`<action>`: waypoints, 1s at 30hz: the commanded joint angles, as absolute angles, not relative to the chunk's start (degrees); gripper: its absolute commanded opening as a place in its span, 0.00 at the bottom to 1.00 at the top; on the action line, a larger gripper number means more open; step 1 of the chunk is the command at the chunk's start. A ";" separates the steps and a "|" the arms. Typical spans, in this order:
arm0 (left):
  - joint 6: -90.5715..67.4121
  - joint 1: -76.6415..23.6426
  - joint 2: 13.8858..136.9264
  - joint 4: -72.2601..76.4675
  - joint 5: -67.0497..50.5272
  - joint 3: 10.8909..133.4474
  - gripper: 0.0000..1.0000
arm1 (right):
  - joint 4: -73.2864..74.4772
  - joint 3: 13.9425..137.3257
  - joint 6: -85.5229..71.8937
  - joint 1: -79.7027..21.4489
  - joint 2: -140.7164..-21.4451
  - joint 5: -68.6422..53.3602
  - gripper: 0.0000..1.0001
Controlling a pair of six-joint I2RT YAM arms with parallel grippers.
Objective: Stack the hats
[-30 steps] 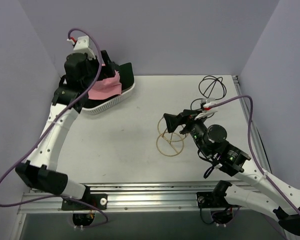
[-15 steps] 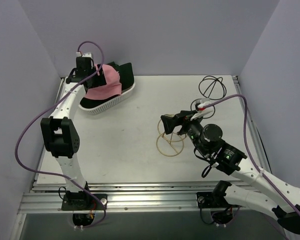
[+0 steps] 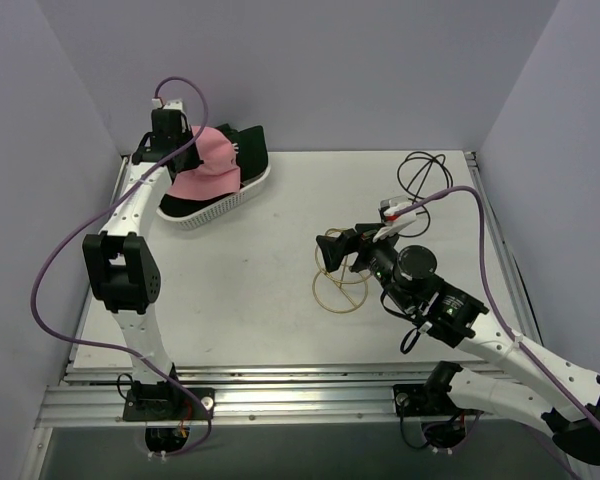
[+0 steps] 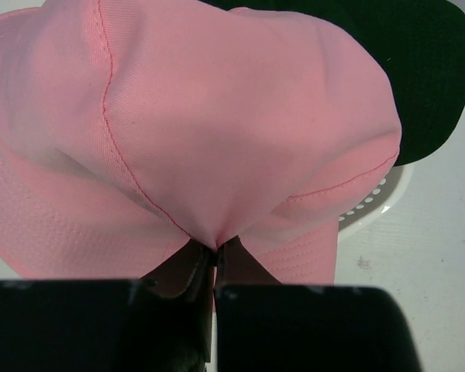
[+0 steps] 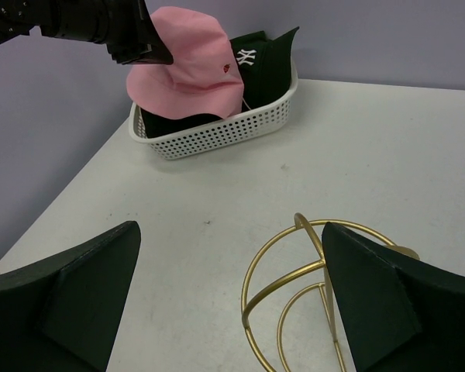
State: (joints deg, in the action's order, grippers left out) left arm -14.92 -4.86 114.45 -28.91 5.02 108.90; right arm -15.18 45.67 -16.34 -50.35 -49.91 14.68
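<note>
So the left gripper [image 4: 215,260] has its two fingers squeezed together on a fold of the soft pink fabric bucket hat [image 4: 217,116], right at the crown. The fabric bunches up into a little pinch between them. That hat is over at the far left corner of the table [image 3: 230,290], on top of the pile in the white plastic mesh basket [image 3: 230,205]. I honestly can't tell whether it's lifted clear of the hats below or just resting on them.

Beside it in the basket is a black baseball cap with a small white logo [image 5: 256,54], leaning against the far rim. There's more dark fabric [image 5: 174,124] under the pink one, but I can't make out which hat that is. No tan hat visible from where I'm standing.

The right gripper [image 5: 229,310] has its jaws wide apart with nothing in them. It hangs just over a gold wire stand [image 3: 340,275] nearer the middle of the table, well apart from the basket.

Progress-wise, I'd call this basically the start. Nothing is stacked anywhere outside the basket, and the stand is bare. The first hat is only gripped, so every hat has yet to be carried out and piled up. My guess is the stand is where they go.
</note>
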 commanded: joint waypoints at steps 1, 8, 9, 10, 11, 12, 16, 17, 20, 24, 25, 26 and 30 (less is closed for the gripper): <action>-15.90 -4.75 111.71 -26.10 4.39 111.71 0.02 | -16.96 48.25 -15.56 -50.71 -49.39 14.59 0.99; -15.47 -5.62 107.76 -30.05 5.10 112.94 0.02 | -15.30 49.22 -14.86 -50.80 -50.89 15.29 1.00; -15.64 -5.62 107.14 -30.41 5.01 113.03 0.02 | -14.34 50.00 -14.77 -50.80 -51.24 15.55 1.00; -15.73 -5.71 105.57 -30.41 4.14 112.51 0.02 | -14.24 50.18 -14.59 -50.71 -51.68 15.82 1.00; -15.73 -5.80 104.69 -30.06 3.43 112.15 0.02 | -14.15 50.27 -14.33 -50.80 -51.85 16.08 1.00; -15.56 -5.97 103.89 -30.15 2.99 111.97 0.02 | -14.24 50.10 -14.15 -50.71 -51.94 16.08 1.00; -15.12 -6.59 99.41 -31.20 1.06 111.19 0.02 | -14.85 49.83 -13.54 -50.71 -52.03 14.77 1.00; -15.03 -6.68 98.45 -31.20 0.53 110.14 0.02 | -15.03 49.83 -13.36 -50.71 -52.12 14.16 0.99; -14.94 -7.12 94.49 -30.94 -2.18 108.11 0.02 | -15.64 49.83 -12.31 -50.71 -52.47 12.22 0.98; -15.12 -8.87 87.21 -29.53 -8.95 102.32 0.02 | -15.21 51.59 -10.20 -50.80 -53.17 9.14 0.96; -15.20 -10.44 85.97 -29.44 -10.27 101.43 0.03 | -14.86 52.29 -9.93 -50.71 -53.35 9.23 0.96; -15.21 -11.50 84.65 -29.36 -11.41 100.64 0.02 | -14.51 53.77 -9.93 -50.71 -53.44 9.32 0.96; -15.90 -19.67 77.72 -29.79 -14.24 97.39 0.02 | -13.19 57.03 -9.84 -50.80 -53.44 7.74 0.95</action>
